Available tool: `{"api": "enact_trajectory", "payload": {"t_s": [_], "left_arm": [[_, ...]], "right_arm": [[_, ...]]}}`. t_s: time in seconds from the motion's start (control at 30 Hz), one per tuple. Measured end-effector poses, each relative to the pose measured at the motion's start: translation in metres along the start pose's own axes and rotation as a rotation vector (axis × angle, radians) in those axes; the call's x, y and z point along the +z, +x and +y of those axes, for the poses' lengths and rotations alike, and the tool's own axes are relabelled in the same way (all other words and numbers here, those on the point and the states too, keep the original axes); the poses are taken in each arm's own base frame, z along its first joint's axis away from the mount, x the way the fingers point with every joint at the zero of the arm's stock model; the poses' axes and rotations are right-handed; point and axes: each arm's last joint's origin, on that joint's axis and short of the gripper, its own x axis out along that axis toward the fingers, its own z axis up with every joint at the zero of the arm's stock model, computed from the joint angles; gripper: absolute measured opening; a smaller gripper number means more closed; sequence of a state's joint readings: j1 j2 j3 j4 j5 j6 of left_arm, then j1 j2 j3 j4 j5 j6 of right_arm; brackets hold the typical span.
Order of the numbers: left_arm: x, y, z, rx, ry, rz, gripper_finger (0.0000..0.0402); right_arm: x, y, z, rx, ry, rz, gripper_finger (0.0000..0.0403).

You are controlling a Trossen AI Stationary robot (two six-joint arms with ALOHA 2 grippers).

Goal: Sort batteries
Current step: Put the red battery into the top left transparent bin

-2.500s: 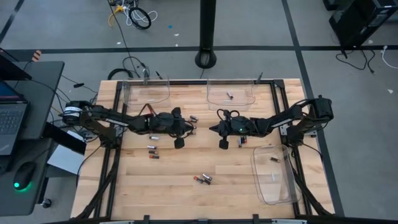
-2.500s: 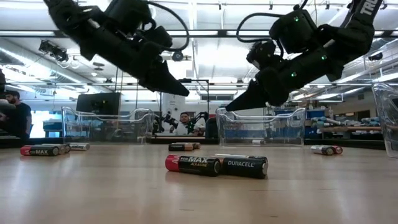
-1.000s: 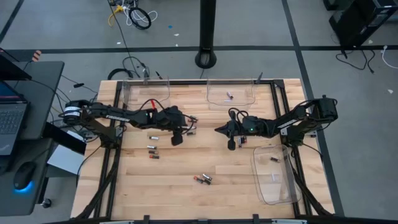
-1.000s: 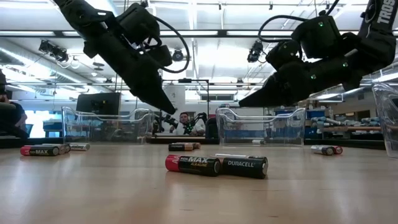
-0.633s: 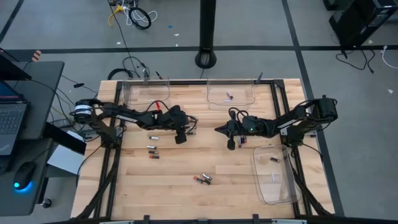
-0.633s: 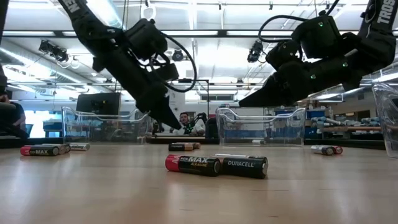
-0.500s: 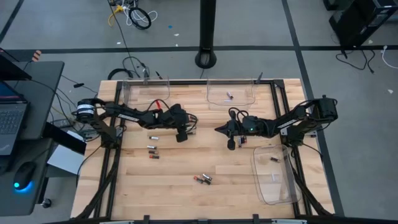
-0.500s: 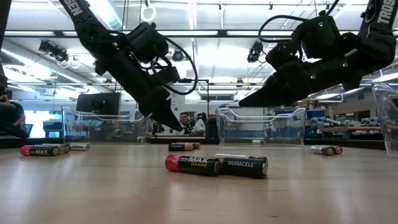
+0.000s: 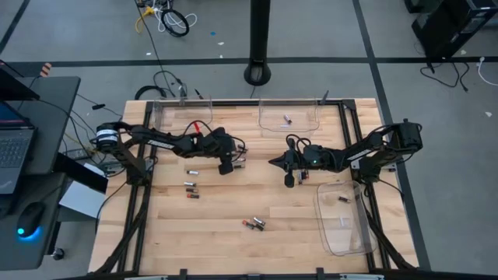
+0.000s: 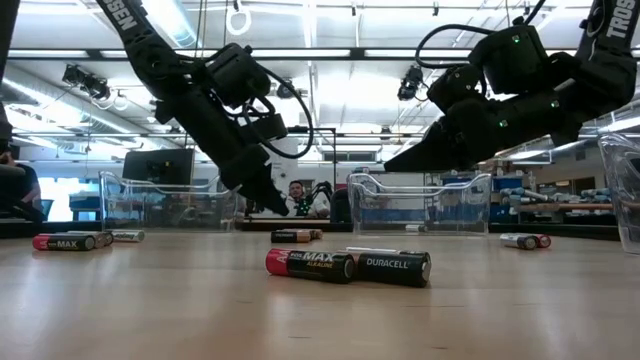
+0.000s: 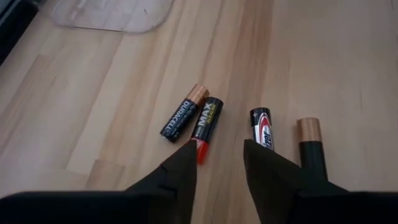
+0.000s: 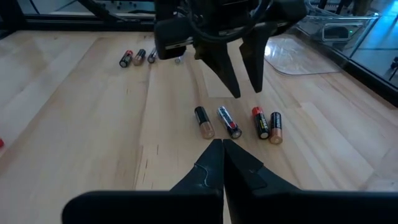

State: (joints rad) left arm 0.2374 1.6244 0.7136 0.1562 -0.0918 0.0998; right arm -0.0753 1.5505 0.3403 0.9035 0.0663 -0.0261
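Four batteries lie side by side on the wooden table: a Duracell cell [image 11: 181, 112], a red-and-black cell [image 11: 206, 122], a black cell with a red band [image 11: 262, 127] and a copper-topped cell [image 11: 309, 142]. My left gripper [image 11: 217, 163] hovers open just above them, touching none; the right wrist view also shows the left gripper [image 12: 241, 70] over the row. My right gripper [image 12: 222, 144] hangs shut a little to the right of them, above the table. More batteries lie near the front [image 10: 347, 265] and at the left [image 9: 191, 185].
Clear trays stand at the far left [image 9: 185, 117], at the far middle [image 9: 299, 120] holding a battery, and at the right [image 9: 354, 233] holding one. Three batteries lie near the front and another battery [image 9: 302, 176] below my right arm.
My left gripper has come down and gone a little toward the table's far edge, toward the row of four batteries. My right gripper has moved a little to the right.
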Motion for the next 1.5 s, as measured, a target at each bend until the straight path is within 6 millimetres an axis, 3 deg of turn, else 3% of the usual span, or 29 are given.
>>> {"api": "enact_trajectory", "payload": {"t_s": [0.27,0.6,0.97,1.13,1.5], "left_arm": [[0.000,0.001,0.000,-0.023,-0.003,-0.004,0.0210],[-0.012,0.022,0.011,-0.004,-0.003,0.019,0.0214],[-0.013,0.024,0.010,-0.057,0.044,0.013,0.0213],[-0.018,0.031,0.008,-0.074,0.045,0.033,0.0196],[-0.019,0.037,0.007,-0.080,0.048,0.015,0.0112]], "right_arm": [[0.000,0.000,0.000,0.000,0.000,0.000,0.0009],[0.000,0.000,0.000,0.000,0.000,0.000,0.0009],[0.000,0.000,0.000,0.000,-0.002,0.001,0.0009],[0.000,0.000,0.000,0.000,-0.002,0.001,0.0009],[0.000,0.000,0.000,0.000,-0.003,0.001,0.0009]]}}
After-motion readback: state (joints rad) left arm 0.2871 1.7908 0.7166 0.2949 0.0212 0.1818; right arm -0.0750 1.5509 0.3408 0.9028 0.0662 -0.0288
